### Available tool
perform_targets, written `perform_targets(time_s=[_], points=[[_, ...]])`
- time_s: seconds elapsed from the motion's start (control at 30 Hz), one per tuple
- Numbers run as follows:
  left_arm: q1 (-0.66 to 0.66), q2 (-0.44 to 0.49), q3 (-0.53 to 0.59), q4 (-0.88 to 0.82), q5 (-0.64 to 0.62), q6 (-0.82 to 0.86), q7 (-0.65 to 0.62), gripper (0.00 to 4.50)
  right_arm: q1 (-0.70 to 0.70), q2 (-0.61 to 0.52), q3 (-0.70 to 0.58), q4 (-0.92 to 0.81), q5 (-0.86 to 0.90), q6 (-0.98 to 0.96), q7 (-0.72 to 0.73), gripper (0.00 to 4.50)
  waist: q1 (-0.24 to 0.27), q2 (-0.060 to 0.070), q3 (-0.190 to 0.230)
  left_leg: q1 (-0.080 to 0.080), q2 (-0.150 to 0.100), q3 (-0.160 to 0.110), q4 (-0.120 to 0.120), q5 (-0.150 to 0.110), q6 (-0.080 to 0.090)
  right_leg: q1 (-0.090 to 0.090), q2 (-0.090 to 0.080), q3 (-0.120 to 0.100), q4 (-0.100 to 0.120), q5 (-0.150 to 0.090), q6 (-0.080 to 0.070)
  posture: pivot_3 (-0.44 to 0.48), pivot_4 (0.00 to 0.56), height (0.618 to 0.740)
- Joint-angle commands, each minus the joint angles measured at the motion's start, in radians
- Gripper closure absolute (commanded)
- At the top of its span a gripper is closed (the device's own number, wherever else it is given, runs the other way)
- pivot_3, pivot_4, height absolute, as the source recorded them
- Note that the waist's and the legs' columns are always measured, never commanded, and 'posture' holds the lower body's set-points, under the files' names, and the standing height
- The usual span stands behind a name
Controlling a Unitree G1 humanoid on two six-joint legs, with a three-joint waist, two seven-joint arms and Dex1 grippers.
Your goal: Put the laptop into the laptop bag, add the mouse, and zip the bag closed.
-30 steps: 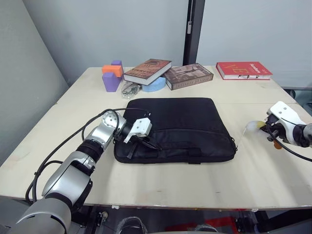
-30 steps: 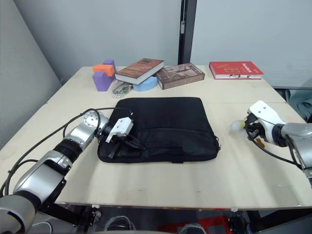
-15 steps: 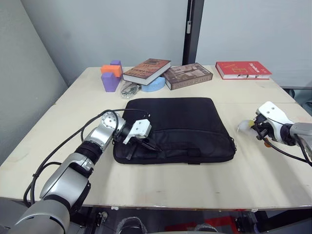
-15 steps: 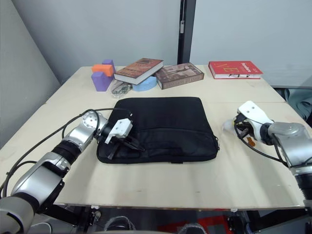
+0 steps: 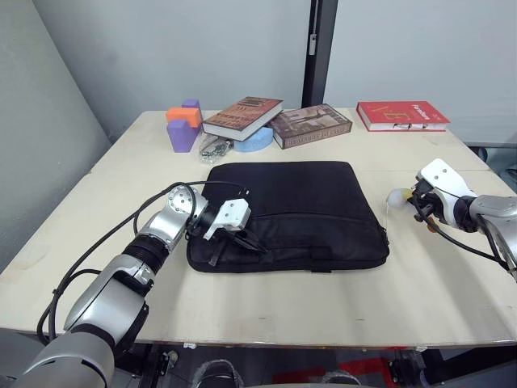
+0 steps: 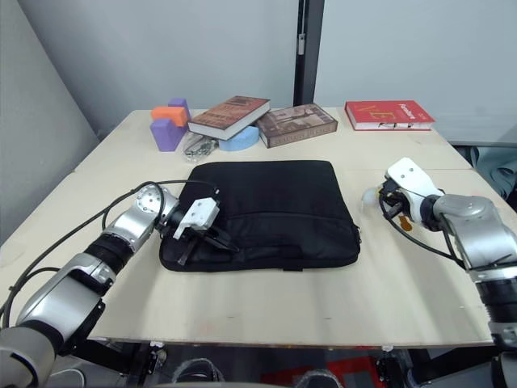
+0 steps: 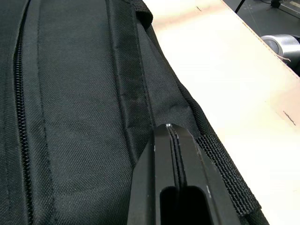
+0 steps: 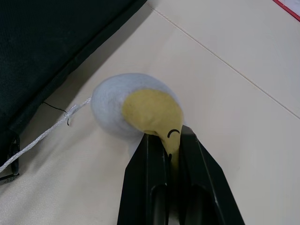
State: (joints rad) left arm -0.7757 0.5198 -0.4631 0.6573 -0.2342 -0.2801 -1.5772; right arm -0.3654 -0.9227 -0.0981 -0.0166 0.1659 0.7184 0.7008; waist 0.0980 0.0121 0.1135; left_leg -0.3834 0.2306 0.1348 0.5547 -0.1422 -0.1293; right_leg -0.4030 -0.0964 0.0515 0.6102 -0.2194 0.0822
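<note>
The black laptop bag (image 5: 299,202) lies flat in the middle of the table. My left gripper (image 7: 168,129) is shut, its tips pressed on a seam by a strap near the bag's front left corner (image 5: 246,239); whether it pinches anything I cannot tell. To the right of the bag, my right gripper (image 8: 168,137) is shut on a white-and-yellow plush toy (image 8: 136,105), low over the table (image 5: 398,196). A white string (image 8: 47,133) trails from the toy toward the bag's edge. The laptop and the mouse are out of view.
Along the far side lie a brown book (image 5: 244,117), a second book (image 5: 313,125) and a red book (image 5: 402,115). Purple and orange blocks (image 5: 184,125) and a blue piece (image 5: 257,141) sit at the back left. The table's front edge (image 5: 283,335) runs below the bag.
My right gripper has carried the plush toy leftward, closer to the bag's right side. The left gripper has stayed on the bag.
</note>
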Motion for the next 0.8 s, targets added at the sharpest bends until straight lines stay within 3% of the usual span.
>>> perform_targets(time_s=[0.03, 0.73, 0.8], points=[[0.065, 0.015, -0.100, 0.040, 0.061, 0.026, -0.037, 4.50, -0.049, 0.002, -0.022, -0.005, -0.019, -0.006, -0.038, 4.49, -0.001, 0.000, 0.000, 0.000, 0.000, 0.000, 0.000, 0.000, 0.000, 0.000, 0.000, 0.000, 0.000, 0.000, 0.000, 0.000, 0.150, 0.740], [0.072, 0.033, -0.128, 0.010, 0.042, 0.033, -0.037, 4.50, -0.112, 0.093, -0.066, 0.041, -0.012, 0.066, -0.167, 4.49, -0.003, 0.004, -0.002, 0.000, 0.000, 0.001, 0.000, 0.000, 0.000, -0.001, 0.000, 0.001, 0.001, 0.000, 0.000, 0.000, 0.150, 0.740], [0.075, 0.031, -0.126, 0.009, 0.042, 0.037, -0.037, 4.50, -0.126, 0.128, -0.080, 0.048, 0.023, 0.150, -0.175, 4.49, -0.005, 0.004, -0.002, 0.000, 0.000, 0.001, 0.000, 0.000, 0.000, 0.000, 0.000, 0.001, 0.001, 0.000, 0.000, 0.000, 0.150, 0.740]])
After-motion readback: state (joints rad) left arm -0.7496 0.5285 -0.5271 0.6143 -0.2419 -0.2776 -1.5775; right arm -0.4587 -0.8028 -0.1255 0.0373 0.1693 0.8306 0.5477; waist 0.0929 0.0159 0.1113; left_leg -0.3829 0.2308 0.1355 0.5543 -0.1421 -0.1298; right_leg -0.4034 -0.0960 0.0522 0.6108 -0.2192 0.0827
